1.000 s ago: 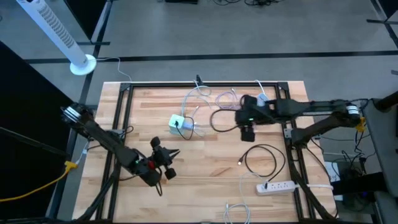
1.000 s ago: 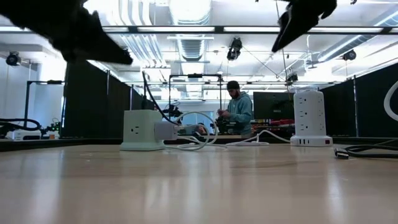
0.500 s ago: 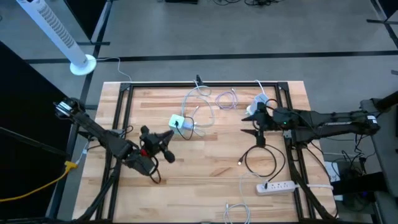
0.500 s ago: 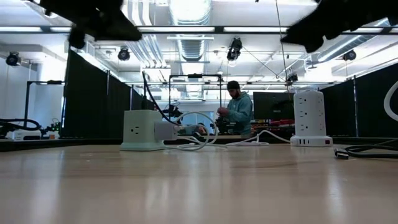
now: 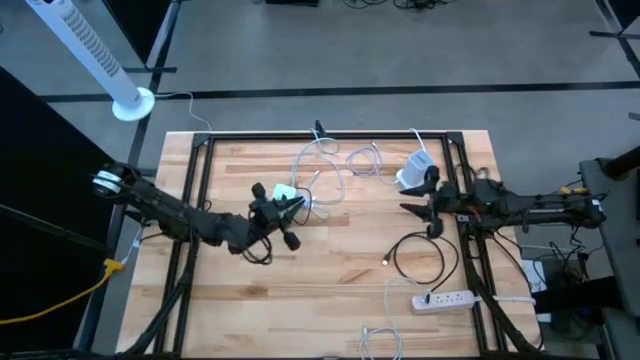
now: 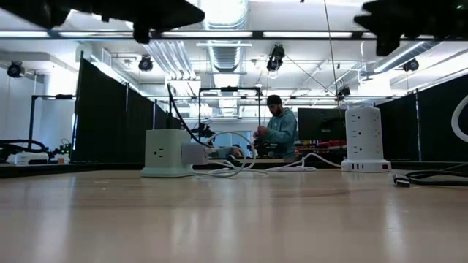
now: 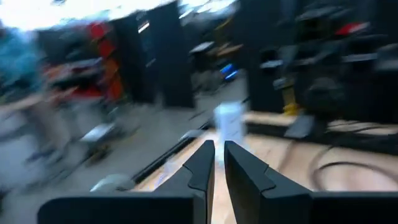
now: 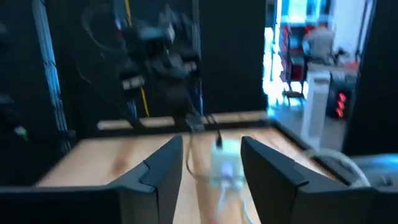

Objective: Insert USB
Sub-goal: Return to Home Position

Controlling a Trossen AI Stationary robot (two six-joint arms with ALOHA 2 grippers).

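The bench (image 5: 340, 290) is light wood in jointed planks with a smooth, low-sheen finish, and it carries a black frame (image 5: 250, 134) that looks like matt painted metal. The green outlet extension (image 6: 167, 152) is pale matt plastic, the white tower strip (image 6: 363, 139) is glossier plastic, and the black cable (image 5: 420, 258) has a dull, rubbery jacket. My left fingers (image 7: 199, 168) and right fingers (image 8: 165, 165) are dark, smooth, matt plastic.
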